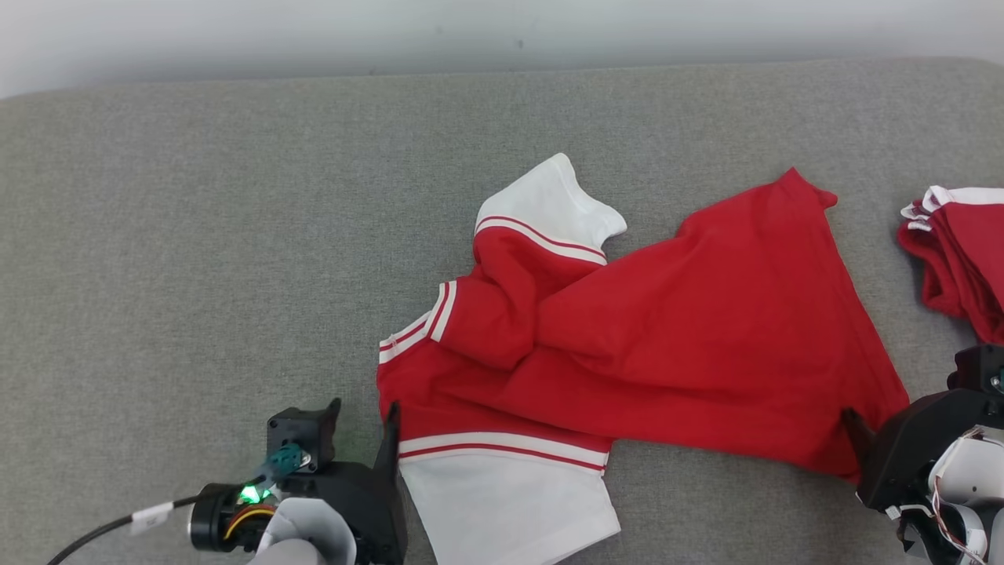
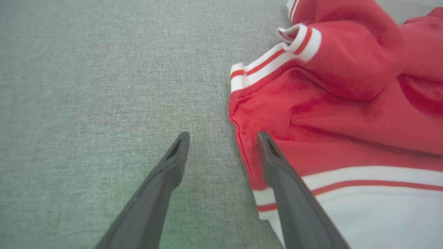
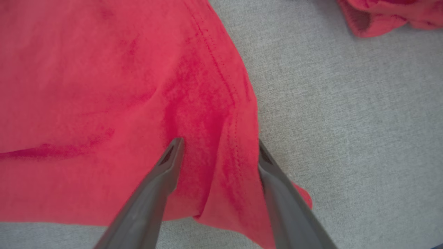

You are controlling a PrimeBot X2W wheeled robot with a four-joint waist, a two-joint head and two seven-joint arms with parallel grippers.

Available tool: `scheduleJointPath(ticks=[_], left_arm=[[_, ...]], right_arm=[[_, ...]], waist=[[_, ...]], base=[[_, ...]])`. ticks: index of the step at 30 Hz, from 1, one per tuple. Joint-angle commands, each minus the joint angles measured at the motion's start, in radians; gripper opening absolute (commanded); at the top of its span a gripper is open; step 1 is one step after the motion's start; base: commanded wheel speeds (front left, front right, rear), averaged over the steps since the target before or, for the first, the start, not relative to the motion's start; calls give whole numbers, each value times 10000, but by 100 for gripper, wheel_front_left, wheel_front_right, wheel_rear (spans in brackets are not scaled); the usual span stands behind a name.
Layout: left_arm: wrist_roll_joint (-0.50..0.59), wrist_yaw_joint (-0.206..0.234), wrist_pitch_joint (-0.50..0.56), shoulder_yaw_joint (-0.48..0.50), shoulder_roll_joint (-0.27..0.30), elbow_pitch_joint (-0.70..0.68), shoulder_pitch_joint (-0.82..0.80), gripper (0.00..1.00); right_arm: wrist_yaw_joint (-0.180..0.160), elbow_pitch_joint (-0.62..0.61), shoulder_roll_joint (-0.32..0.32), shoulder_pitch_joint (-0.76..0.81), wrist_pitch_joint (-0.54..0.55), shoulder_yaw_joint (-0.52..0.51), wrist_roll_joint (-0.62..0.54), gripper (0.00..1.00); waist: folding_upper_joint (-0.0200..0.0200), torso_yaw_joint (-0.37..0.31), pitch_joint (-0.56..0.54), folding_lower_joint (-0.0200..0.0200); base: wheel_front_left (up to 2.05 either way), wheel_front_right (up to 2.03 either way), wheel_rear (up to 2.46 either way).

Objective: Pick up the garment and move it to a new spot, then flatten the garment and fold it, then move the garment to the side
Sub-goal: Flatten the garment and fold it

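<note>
Left gripper (image 2: 223, 135) jaws spread wide, one finger over grey woven surface (image 2: 86, 86), the other over the edge of the crumpled red-and-white cotton shirt (image 2: 328, 114), right gripper (image 3: 219, 141) jaws wide too, nothing pinched, red hem fold lying between them, second red bundle (image 3: 380, 17) well beyond

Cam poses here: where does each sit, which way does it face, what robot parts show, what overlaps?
Head view: on the head, facing forward and down at the red-and-white shirt on the grey fabric surface; left gripper lower left, right gripper lower right.
Left wrist view: on the left wrist, along its fingers toward the shirt's striped edge.
Right wrist view: on the right wrist, along its fingers, which straddle the shirt's red hem.
Shared: head and right wrist views both show the second red garment.
</note>
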Motion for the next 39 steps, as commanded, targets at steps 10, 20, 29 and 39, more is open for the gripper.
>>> scheduleJointPath(ticks=[10, 20, 29, 39], left_arm=[[65, 568, -393, 348, 671, -1177, 719, 100], [228, 606, -618, 392, 672, -1643, 515, 100], [201, 419, -720, 198, 324, -1445, 476, 100], [177, 369, -873, 137, 409, -1501, 809, 100]], right_arm=[[-24, -47, 25, -812, -648, 99, -375, 0], [-24, 1798, -447, -3617, -2622, 4, -1307, 0], [-24, 4479, -646, -5239, -4653, -611, -2212, 100], [-24, 3013, -457, -4122, -6254, -763, -2079, 100]], waist=[[-1, 229, 182, -1], [-1, 824, 685, -1], [-1, 1509, 806, -1], [-1, 1240, 80, -1]], base=[[0, 0, 0], [0, 0, 0], [0, 0, 0], [0, 0, 0]])
